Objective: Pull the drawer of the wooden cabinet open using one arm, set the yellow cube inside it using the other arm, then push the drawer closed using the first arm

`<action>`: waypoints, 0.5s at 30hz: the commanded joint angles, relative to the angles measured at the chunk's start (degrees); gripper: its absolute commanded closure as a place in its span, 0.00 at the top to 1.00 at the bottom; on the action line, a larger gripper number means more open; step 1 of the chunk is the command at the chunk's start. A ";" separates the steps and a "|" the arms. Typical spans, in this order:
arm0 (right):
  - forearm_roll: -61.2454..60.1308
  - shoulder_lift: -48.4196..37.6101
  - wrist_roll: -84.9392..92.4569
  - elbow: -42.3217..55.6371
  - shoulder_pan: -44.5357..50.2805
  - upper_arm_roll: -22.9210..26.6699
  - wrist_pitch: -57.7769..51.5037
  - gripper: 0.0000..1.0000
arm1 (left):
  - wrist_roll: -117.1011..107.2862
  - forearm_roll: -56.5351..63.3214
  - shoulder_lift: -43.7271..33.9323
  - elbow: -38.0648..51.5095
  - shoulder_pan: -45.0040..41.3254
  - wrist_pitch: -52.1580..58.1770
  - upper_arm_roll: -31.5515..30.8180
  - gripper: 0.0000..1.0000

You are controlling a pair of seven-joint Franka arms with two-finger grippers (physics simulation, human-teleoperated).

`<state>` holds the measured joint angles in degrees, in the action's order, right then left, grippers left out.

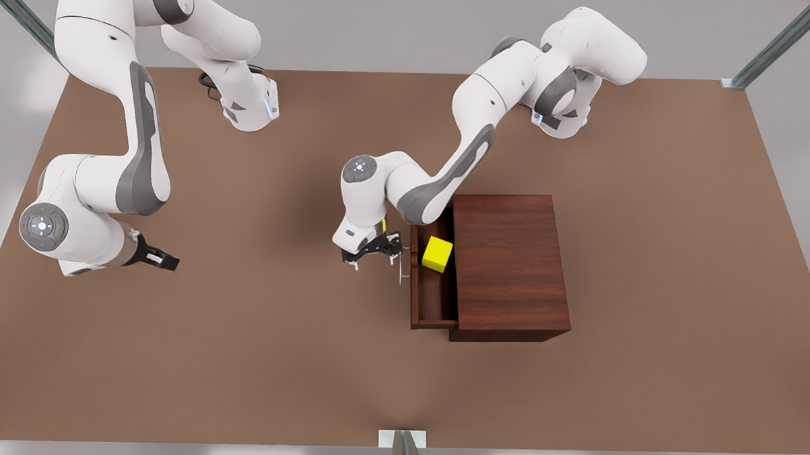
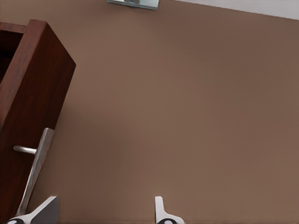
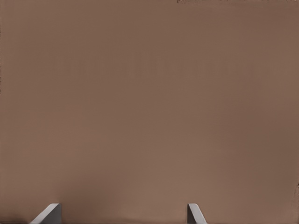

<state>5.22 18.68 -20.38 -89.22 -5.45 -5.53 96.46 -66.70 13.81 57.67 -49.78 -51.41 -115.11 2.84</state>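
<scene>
The wooden cabinet (image 1: 509, 261) stands right of the table's middle in the front view. Its drawer (image 1: 431, 297) is pulled out toward the front view's left, its front panel (image 2: 29, 102) bearing the silver bar handle (image 1: 402, 262) (image 2: 35, 171). Inside the drawer sits the yellow cube (image 1: 438, 254), slightly tilted, close to the cabinet's face. My left gripper (image 1: 376, 255) (image 2: 105, 213) hovers open just outside the drawer front, one fingertip (image 2: 46, 210) beside the handle, holding nothing. My right gripper (image 1: 167, 260) (image 3: 122, 214) waits open over bare table far to the front view's left.
The brown table (image 1: 252, 357) stretches wide around the cabinet. A metal bracket (image 1: 402, 440) (image 2: 133, 3) sits at the table's near edge, and frame posts rise at the far corners. The left arm's forearm (image 1: 447, 178) reaches over the table beside the cabinet.
</scene>
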 commanded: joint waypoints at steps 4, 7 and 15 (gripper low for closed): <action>-0.12 -0.05 20.82 0.01 0.00 0.00 -0.05 1.00 | -10.03 0.60 -0.10 -1.37 -0.18 0.41 0.06 1.00; -0.12 0.04 20.55 0.10 0.09 0.00 -0.05 1.00 | -7.48 0.43 -0.46 -2.95 -0.09 0.58 0.15 1.00; -0.12 0.30 19.50 0.19 0.09 0.00 -0.05 1.00 | -2.56 0.43 -2.04 -4.10 1.05 5.33 0.76 1.00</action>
<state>5.15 19.05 -9.03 -89.07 -5.34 -5.53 96.43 -69.96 14.18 55.89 -53.90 -50.43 -112.42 3.50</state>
